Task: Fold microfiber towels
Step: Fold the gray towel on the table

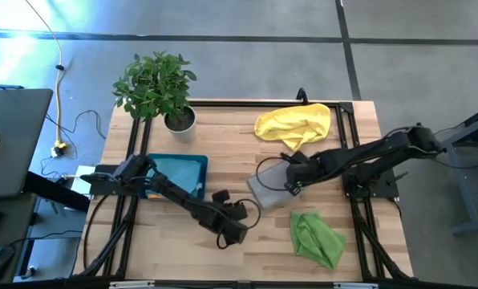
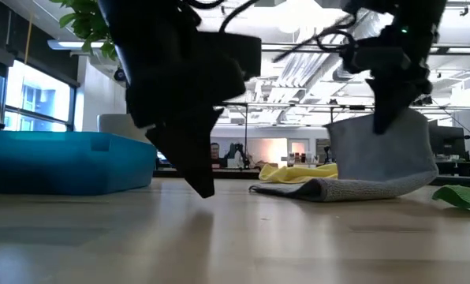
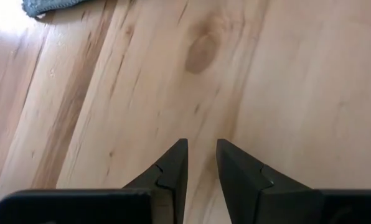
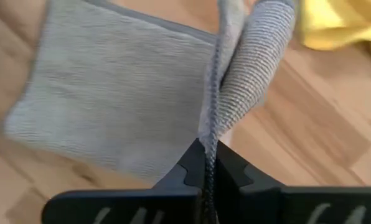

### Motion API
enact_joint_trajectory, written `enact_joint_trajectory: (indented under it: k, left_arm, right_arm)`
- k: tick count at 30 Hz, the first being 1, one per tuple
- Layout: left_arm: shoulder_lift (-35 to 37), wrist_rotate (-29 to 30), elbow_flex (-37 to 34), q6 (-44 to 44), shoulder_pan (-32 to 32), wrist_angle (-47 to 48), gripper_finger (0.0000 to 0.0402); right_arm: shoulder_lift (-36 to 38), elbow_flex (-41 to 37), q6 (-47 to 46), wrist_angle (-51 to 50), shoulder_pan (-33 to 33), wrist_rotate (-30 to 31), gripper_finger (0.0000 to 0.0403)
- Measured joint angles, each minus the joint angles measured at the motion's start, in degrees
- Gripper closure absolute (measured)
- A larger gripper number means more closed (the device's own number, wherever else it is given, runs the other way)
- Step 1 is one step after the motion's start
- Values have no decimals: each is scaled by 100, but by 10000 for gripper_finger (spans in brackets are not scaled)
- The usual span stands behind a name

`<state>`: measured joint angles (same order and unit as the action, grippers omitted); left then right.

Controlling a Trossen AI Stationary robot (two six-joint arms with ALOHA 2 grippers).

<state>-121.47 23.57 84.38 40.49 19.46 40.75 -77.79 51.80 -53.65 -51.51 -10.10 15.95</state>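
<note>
- Dark fingers of the left gripper (image 3: 201, 163) fill the near edge of the left wrist view, a narrow gap between them and nothing in it; below lies bare desk (image 3: 285, 74), with a corner of grey towel (image 3: 48, 6) at the far edge.
- Right wrist view: the right gripper (image 4: 208, 163) is clamped on a doubled edge of the grey towel (image 4: 117, 106), whose lifted part rises from the fingers while the rest lies flat on the wood. A yellow towel (image 4: 341, 25) shows beyond it.
- High view: the grey towel (image 1: 265, 189) sits mid-desk with the right gripper (image 1: 293, 186) at its right edge; the left gripper (image 1: 232, 233) hovers over bare wood nearer the front edge, apart from the cloth. The yellow towel (image 1: 295, 123) lies bunched at the back, a green towel (image 1: 315, 238) crumpled at the front right, and a teal tray (image 1: 179, 172) sits left of centre, beside a potted plant (image 1: 159, 88).
- Low view: the grey towel (image 2: 377, 158) hangs part raised from the right gripper (image 2: 393, 102), its lower layer on the desk.
- Risk, as I judge it: with only one edge held and the left gripper not pinning anything, carrying the fold across could drag the whole cloth, leaving a skewed fold; the thin pinch might also slip.
</note>
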Motion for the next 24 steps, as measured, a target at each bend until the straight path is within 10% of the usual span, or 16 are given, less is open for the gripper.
enact_joint_trajectory:
  k: [24]
  left_arm:
    - [146, 413, 7, 552, 757, 478, 328]
  right_arm:
    - [-2691, 1883, 612, 787, -313, -421, 403]
